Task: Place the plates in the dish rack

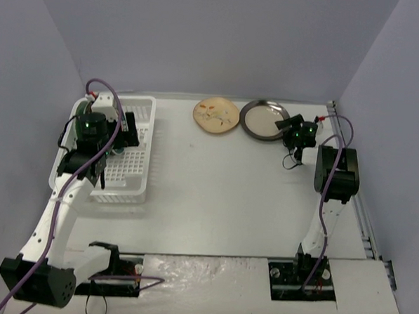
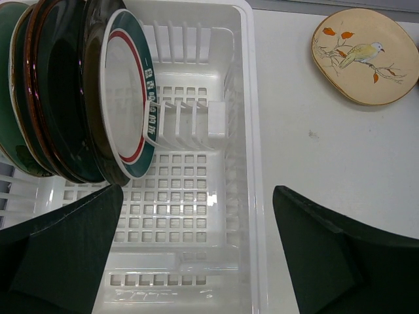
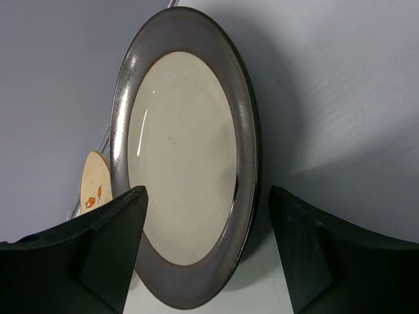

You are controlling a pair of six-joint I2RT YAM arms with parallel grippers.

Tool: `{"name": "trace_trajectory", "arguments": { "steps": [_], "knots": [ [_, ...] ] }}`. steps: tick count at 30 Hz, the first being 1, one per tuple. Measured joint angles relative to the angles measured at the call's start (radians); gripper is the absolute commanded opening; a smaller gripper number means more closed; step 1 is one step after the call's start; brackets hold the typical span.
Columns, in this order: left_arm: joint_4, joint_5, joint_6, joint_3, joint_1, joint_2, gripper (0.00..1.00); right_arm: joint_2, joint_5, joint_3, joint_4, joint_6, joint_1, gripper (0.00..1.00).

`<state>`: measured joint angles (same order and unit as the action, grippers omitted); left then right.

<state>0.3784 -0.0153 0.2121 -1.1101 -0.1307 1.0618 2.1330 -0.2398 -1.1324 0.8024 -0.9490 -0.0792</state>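
Two plates lie flat and face up on the white bench (image 1: 215,192), side by side and close together. One is a tan ceramic plate with a bird and orange leaves (image 2: 363,55); the other is a beige ceramic plate with a dark glossy rim (image 3: 183,157).

The other plates stand on edge in the one white plastic dish rack with slotted sides (image 2: 252,131), packed face to face in a single row. At least five can be counted, but the far ones overlap too tightly to be sure. The end one is a white plate with a teal-and-red rim (image 2: 127,98), its face turned toward the free upright dividers (image 2: 186,121) next to it.

The left end effector (image 2: 196,203) hangs over the rack's perforated floor, spread wide and holding nothing. The standing row is ahead of it on its left-finger side. The tan plate is ahead past its right finger, outside the rack wall.

The right end effector (image 3: 206,193) sits at the near edge of the dark-rimmed plate with its jaws apart and the rim between them. A gap shows at one finger, while the other overlaps the rim, so contact there cannot be told. The plate stretches straight ahead of it, and the tan plate lies beyond on the left-finger side.
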Motion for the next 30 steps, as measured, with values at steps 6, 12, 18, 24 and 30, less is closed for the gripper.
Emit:
{"name": "trace_trajectory", "arguments": {
  "steps": [6, 12, 18, 24, 30],
  "knots": [
    [-0.002, 0.012, 0.003, 0.006, 0.000, 0.000, 0.97, 0.072, -0.039, -0.038, 0.077, -0.045, -0.007, 0.41],
    [-0.007, 0.038, 0.008, 0.011, 0.000, 0.004, 0.97, 0.091, -0.057, -0.015, 0.097, -0.057, -0.031, 0.07],
    [-0.015, 0.046, 0.009, 0.011, 0.000, 0.006, 0.97, 0.092, -0.101, 0.028, 0.143, -0.109, -0.058, 0.00],
    [-0.032, 0.087, 0.036, 0.011, 0.000, 0.026, 0.97, 0.055, -0.133, 0.124, 0.217, -0.136, -0.092, 0.00],
    [-0.079, 0.219, 0.155, 0.011, 0.002, 0.079, 0.97, -0.052, -0.173, 0.257, 0.210, -0.149, -0.135, 0.00]
  ]
}}
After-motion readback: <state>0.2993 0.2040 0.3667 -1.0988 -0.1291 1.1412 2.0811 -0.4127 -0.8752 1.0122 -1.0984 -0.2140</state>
